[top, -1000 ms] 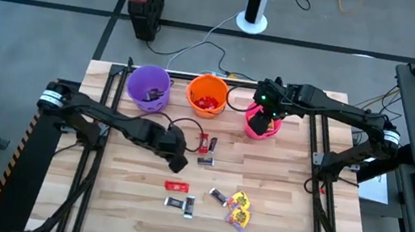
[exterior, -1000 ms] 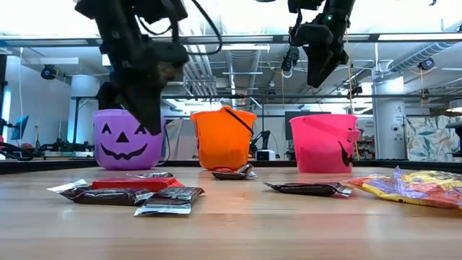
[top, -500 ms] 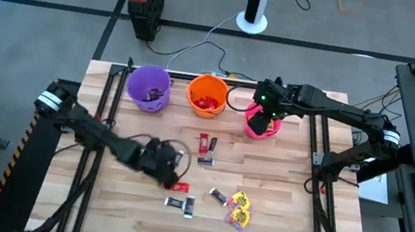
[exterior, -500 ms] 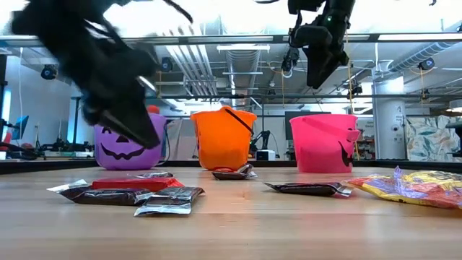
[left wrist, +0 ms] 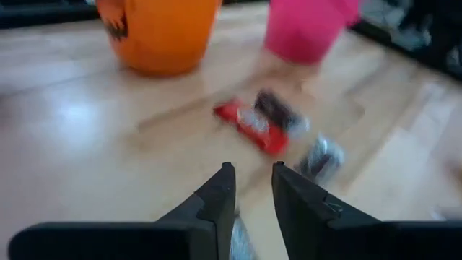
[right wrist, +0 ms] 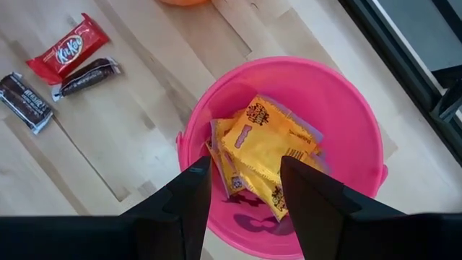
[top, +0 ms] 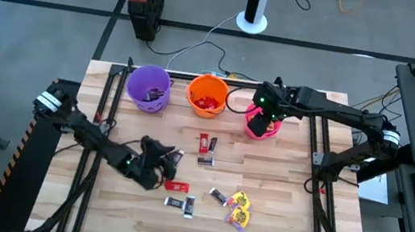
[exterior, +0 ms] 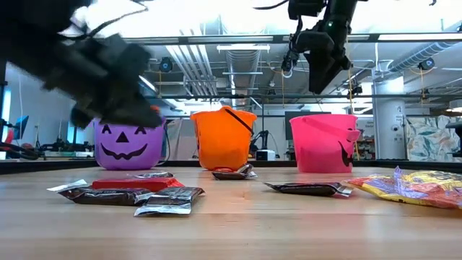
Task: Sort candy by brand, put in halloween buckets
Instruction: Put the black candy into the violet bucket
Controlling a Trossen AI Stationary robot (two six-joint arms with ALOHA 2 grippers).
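Wooden planks make up the table (top: 274,223), with a wide workshop seen behind it in the low view. Along the far edge three buckets are lined up: a purple bucket (top: 149,87), an orange bucket (top: 206,95) and a pink bucket (top: 262,124), presumably one per brand, so that each kind of candy has its own place. Yellow packets (right wrist: 271,148) are already seen inside the pink one, and red pieces can be made out in the orange one. Unsorted candy is spread over the middle and near part of the table: a red bar (top: 176,186) and dark bars (top: 181,203) close to the left arm, a red and a dark piece nearer the orange bucket, and two yellow packets (top: 240,210) further right.

The left gripper (left wrist: 252,189) is held low over the table just beside the red bar, most likely lined up for picking a dark bar with silver ends; its fingers are parted by a narrow gap and nothing is pinched between them. The right gripper (right wrist: 243,177) is held directly above the pink bucket, a sensible spot for dropping packets; its fingers are spread and nothing is held
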